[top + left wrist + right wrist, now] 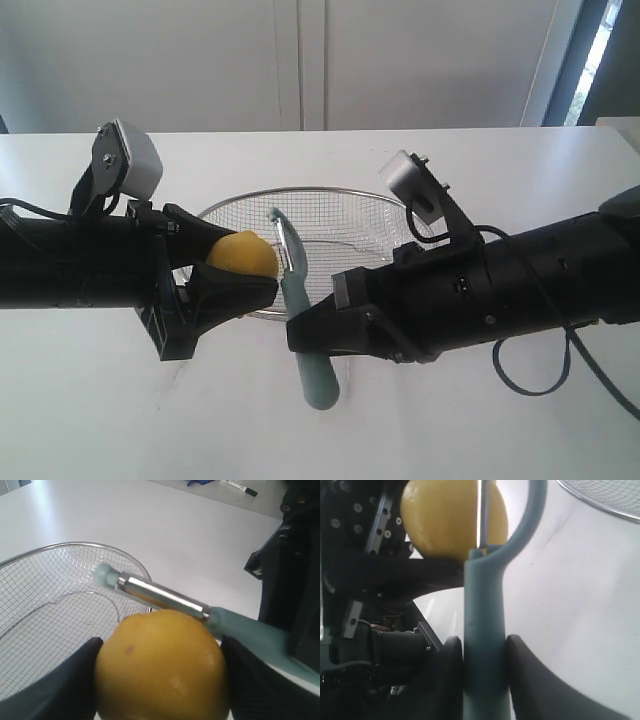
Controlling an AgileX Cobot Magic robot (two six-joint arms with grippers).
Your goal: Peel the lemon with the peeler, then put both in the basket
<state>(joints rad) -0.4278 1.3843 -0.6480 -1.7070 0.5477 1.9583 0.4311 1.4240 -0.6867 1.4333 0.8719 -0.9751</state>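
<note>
Peeler, gripped by right end effector, is touching lemon pinched in left end effector; blade could be skidding off round skin.

Left hand, right hand: both closed.

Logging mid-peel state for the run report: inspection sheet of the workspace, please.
Surface: white table.
Job's things: lemon in left gripper; peeler in right gripper, blade against lemon; basket on table behind them.
Clutter: marker and a blue item at the far table edge, left wrist view.
Grippers: left shut on lemon, right shut on peeler handle.
Cables: black cable loops off right arm.
Surroundings: white wall panels, window strip.
</note>
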